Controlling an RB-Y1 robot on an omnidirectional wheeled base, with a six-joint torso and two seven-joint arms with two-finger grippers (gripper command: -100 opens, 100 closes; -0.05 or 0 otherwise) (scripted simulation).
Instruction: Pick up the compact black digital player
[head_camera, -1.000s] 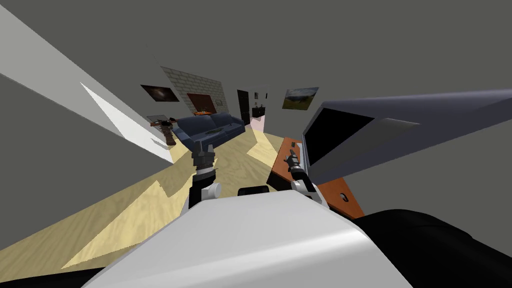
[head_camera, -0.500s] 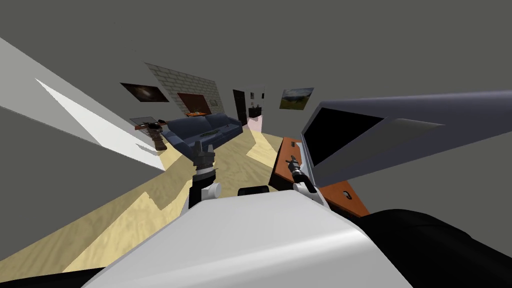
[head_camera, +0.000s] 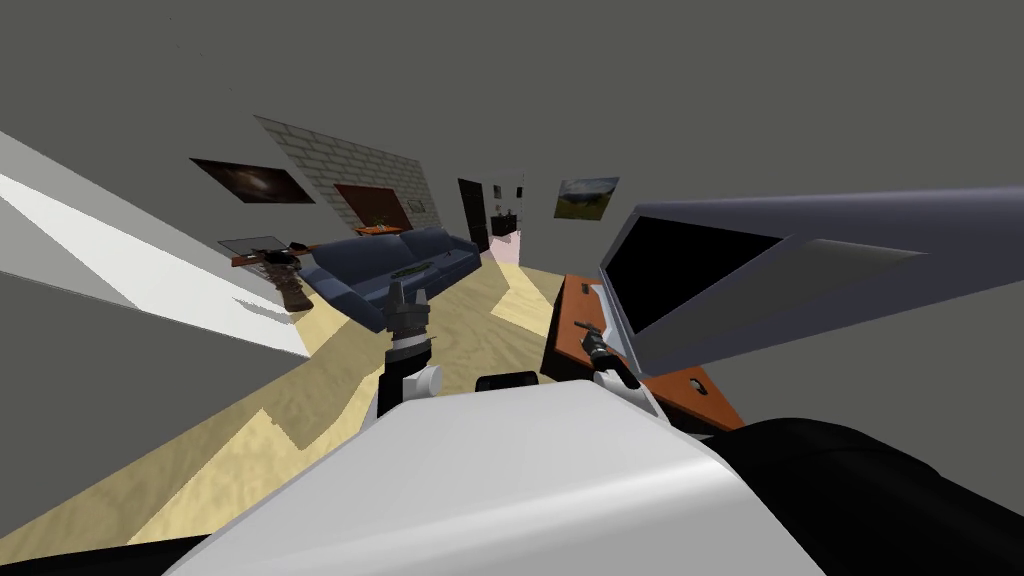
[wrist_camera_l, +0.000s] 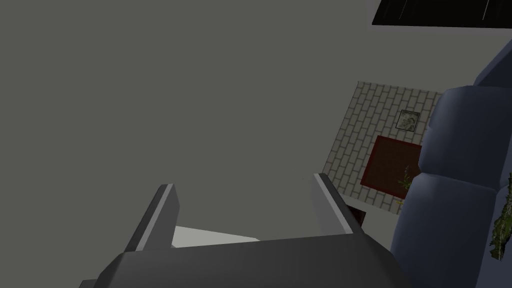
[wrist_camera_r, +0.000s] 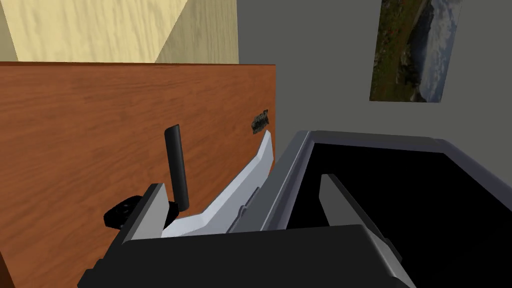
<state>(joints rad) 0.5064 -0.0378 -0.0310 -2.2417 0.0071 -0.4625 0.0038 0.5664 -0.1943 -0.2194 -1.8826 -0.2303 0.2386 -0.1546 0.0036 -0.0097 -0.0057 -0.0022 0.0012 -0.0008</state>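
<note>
A slim black bar-shaped device (wrist_camera_r: 176, 162), which I take for the player, lies on the brown wooden TV stand (wrist_camera_r: 75, 130) with a small black lump (wrist_camera_r: 119, 215) at its near end. My right gripper (wrist_camera_r: 245, 200) is open just above the stand. One finger (wrist_camera_r: 150, 212) is beside the lump, the other (wrist_camera_r: 340, 200) in front of the black TV screen (wrist_camera_r: 400, 200). In the head view the right gripper (head_camera: 590, 335) hovers over the stand (head_camera: 565, 335) by the TV's foot. My left gripper (head_camera: 407, 297) is open and held out over the floor, its fingers (wrist_camera_l: 160, 215) holding nothing.
The big TV (head_camera: 700, 270) and its light grey foot (wrist_camera_r: 240, 185) crowd the stand on the right hand's far side. A small dark object (wrist_camera_r: 260, 121) lies further along the stand. A blue sofa (head_camera: 390, 265) stands across the pale wood floor (head_camera: 300, 400).
The whole head view has swung, so sofa and wall pictures slid left. That is my own turning. My right hand has drawn back a little along the stand, toward my body.
</note>
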